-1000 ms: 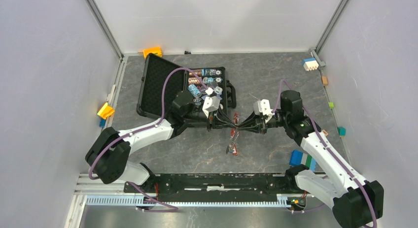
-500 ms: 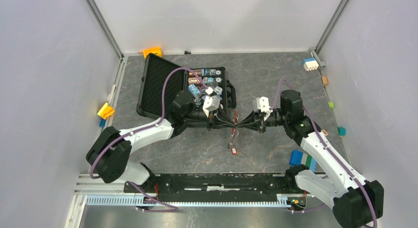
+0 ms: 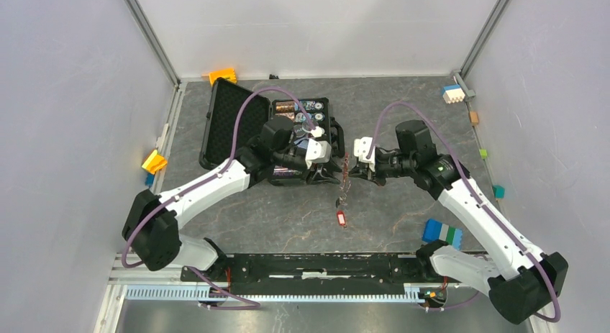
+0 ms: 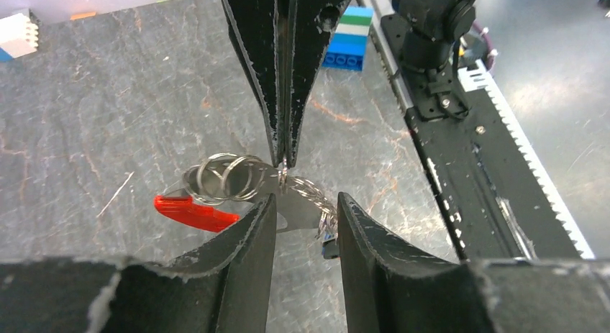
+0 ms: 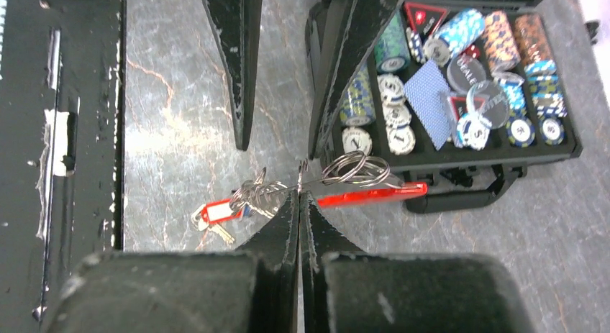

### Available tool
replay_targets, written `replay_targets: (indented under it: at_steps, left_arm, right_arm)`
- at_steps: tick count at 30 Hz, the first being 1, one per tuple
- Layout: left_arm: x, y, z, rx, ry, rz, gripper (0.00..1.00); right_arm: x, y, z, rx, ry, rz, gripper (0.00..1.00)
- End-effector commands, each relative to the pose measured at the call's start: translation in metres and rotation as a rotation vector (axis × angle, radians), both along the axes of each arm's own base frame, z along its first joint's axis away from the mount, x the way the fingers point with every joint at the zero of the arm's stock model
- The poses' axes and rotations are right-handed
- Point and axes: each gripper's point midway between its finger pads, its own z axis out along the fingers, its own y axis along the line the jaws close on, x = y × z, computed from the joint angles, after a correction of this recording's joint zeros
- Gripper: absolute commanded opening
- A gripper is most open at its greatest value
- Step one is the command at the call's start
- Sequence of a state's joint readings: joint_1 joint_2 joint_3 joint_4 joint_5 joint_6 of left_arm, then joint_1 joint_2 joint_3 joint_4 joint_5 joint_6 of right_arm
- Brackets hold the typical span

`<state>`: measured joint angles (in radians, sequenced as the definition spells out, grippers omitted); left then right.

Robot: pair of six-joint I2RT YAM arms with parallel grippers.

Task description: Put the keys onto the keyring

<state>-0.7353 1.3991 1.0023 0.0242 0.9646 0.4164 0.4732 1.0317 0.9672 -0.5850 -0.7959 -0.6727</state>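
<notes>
Silvery keyring [image 5: 352, 167] (bright red tag [image 5: 370, 195]).

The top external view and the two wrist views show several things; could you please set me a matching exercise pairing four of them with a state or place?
Things:
1. left gripper
2. right gripper
3. black foam-lined case
4. blue-and-green toy block

States or places:
A. lies apart from both grippers, at the near right
B. fingers apart
C. fingers closed on the thin silvery metal keyring
D. lid open, round poker chips inside

Pairs: 1-B, 2-C, 3-D, 4-A.
</notes>
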Motion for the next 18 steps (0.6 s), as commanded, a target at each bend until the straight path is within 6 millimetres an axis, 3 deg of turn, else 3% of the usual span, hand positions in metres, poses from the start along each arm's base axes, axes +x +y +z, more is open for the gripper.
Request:
replay_targets:
  at_steps: [1,12,18]
  left_arm:
    - [0.005,0.006,-0.005,0.074,-0.102,-0.014,0.44]
    - [0.011,-0.009,-0.016,0.083,-0.081,-0.013,0.39]
    - [0.006,-0.014,-0.012,0.058,-0.056,-0.035,0.34]
  right_arm:
    - [0.007,-0.005,0.001,-0.087,-0.038,-0.041,0.00]
    - [0.003,0.004,-0.002,-0.101,-0.016,-0.025,0.00]
    - [0.003,0.005,-0.005,-0.095,-0.003,-0.028,0.00]
